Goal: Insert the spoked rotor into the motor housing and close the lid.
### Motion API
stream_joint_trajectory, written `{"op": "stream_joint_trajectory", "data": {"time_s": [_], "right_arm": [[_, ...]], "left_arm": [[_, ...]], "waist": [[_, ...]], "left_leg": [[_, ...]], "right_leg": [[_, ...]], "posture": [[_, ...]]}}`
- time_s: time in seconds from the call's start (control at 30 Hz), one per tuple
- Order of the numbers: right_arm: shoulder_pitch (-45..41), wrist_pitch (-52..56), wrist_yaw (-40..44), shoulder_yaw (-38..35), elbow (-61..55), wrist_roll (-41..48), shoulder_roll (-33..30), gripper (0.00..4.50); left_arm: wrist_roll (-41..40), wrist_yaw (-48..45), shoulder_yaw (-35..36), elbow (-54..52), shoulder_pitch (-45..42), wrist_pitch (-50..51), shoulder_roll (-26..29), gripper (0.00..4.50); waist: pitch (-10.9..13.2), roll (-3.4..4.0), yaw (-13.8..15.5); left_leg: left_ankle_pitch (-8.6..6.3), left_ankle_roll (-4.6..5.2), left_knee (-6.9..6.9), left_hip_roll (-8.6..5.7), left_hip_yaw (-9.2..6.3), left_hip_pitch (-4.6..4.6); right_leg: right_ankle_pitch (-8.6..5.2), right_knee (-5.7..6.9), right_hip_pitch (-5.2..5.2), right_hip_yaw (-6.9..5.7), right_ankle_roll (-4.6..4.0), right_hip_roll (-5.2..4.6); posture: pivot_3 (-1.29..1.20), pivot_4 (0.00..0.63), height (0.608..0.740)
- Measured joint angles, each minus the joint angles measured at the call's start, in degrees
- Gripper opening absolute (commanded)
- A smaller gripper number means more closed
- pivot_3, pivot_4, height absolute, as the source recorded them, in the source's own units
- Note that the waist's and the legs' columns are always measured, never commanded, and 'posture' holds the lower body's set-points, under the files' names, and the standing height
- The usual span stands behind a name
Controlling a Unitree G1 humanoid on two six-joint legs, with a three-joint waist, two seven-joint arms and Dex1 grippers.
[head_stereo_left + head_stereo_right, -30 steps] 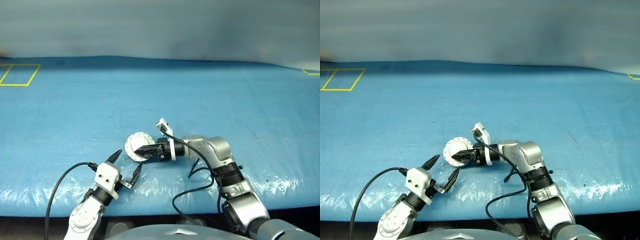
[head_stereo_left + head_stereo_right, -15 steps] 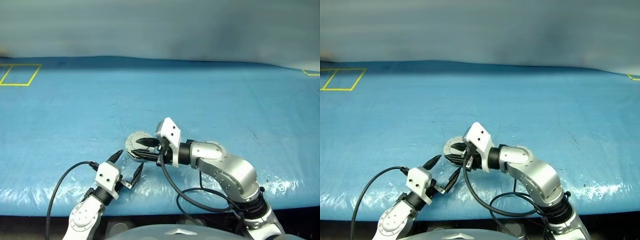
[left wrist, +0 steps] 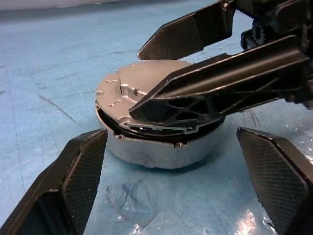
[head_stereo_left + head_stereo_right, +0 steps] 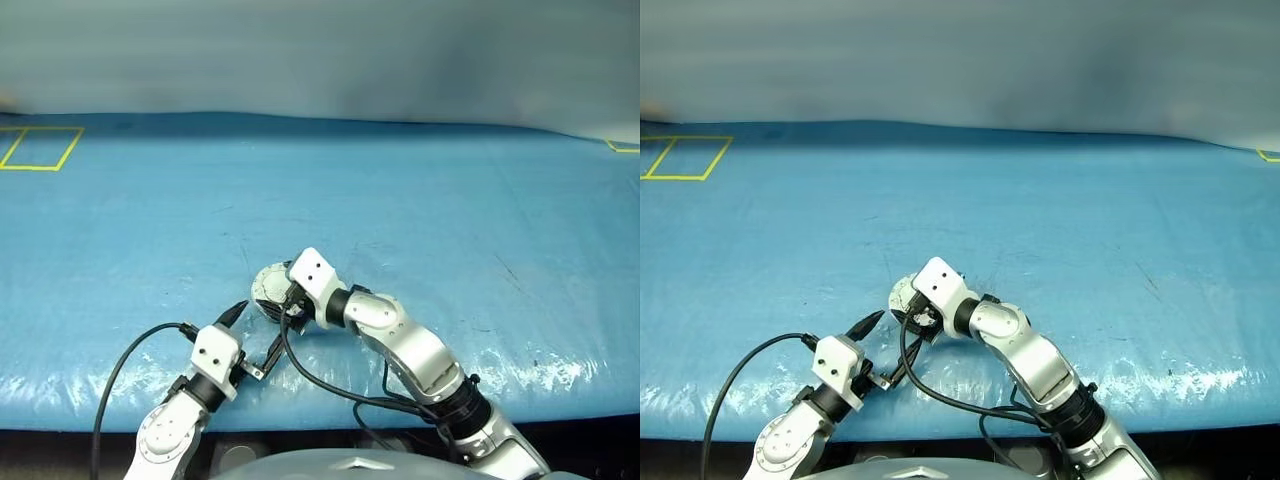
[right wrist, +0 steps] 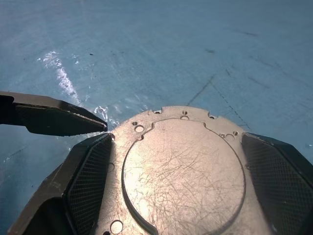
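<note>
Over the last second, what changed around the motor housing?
The right gripper rolled over and opened, letting go of the lid; its fingers now straddle the lid, which lies on the motor housing. The open left gripper stayed beside the housing, which kept its place on the blue table cover.

Motor housing (image 3: 161,147) interior hidden under lid (image 5: 183,169).

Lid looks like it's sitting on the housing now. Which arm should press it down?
Right, probably. The right gripper hangs open directly over the lid, fingers straddling it. The left gripper sits open beside the motor housing, short of it.
</note>
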Motion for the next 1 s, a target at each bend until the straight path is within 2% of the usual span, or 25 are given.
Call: {"op": "stream_joint_trajectory", "data": {"time_s": [0.07, 0.13, 0.2, 0.23, 0.57, 0.73, 1.0], "right_arm": [[0.03, -0.57, 0.34, 0.00, 0.49, -0.09, 0.04, 4.28], [0.04, -1.24, 0.66, 0.09, 0.98, -0.44, -0.09, 3.83], [0.15, -2.21, 1.12, 0.39, 1.29, -1.23, -0.51, 3.17], [0.39, -2.68, 1.34, 0.43, 1.34, -1.48, -0.56, 3.02], [0.83, -7.05, 0.82, 1.85, 2.80, -5.63, -0.18, 3.02], [-0.32, -7.14, 0.24, 4.98, 2.66, -10.07, -1.08, 3.02], [-1.73, -1.16, 1.74, 4.49, 1.41, -10.78, -0.35, 3.02]], "left_arm": [[0.02, 0.03, 0.01, 0.00, 0.27, -0.53, -0.01, 4.50], [0.02, 0.04, 0.05, 0.00, 0.45, -0.83, -0.01, 4.50], [0.04, 0.06, 0.13, 0.00, 0.59, -0.92, -0.01, 4.50], [0.05, 0.06, 0.22, 0.00, 0.65, -0.95, -0.01, 4.50], [0.07, 0.06, 0.45, 0.01, 0.65, -1.26, -0.01, 4.50], [0.12, 0.07, 0.45, 0.02, 0.70, -1.35, -0.02, 4.50], [0.30, 0.29, 0.44, 0.01, 1.37, -1.34, -0.07, 4.50]], "waist": [[0.00, 0.00, 0.01], [-0.01, -0.01, -0.02], [-0.03, -0.04, -0.01], [-0.04, -0.05, -0.01], [-0.06, -0.08, -0.22], [-0.11, -0.08, -0.24], [-0.27, -0.22, -0.09]], "left_leg": [[0.00, 0.00, 0.02, 0.00, 0.00, 0.04], [0.00, 0.00, 0.03, 0.00, 0.00, 0.08], [0.00, 0.00, 0.04, 0.00, 0.00, 0.09], [0.00, 0.00, 0.03, 0.00, 0.00, 0.09], [0.01, -0.01, 0.03, 0.01, 0.01, 0.15], [0.04, -0.02, 0.04, 0.01, 0.01, 0.20], [0.05, -0.01, 0.10, 0.00, 0.00, 0.30]], "right_leg": [[-0.08, 0.00, 0.04, 0.00, -0.14, 0.00], [-0.12, 0.00, 0.07, 0.00, -0.21, 0.00], [-0.12, 0.00, 0.09, 0.00, -0.22, 0.00], [-0.12, 0.00, 0.09, 0.00, -0.20, 0.00], [-0.12, 0.02, 0.12, 0.01, -0.22, 0.00], [-0.13, 0.02, 0.12, 0.01, -0.24, 0.00], [-0.14, 0.02, 0.09, 0.02, -0.27, 0.00]], "posture": [[0.00, 0.150, 0.740], [0.00, 0.150, 0.740], [0.00, 0.150, 0.740], [0.00, 0.150, 0.740], [0.00, 0.150, 0.740], [0.00, 0.150, 0.740], [0.00, 0.150, 0.740]]}}
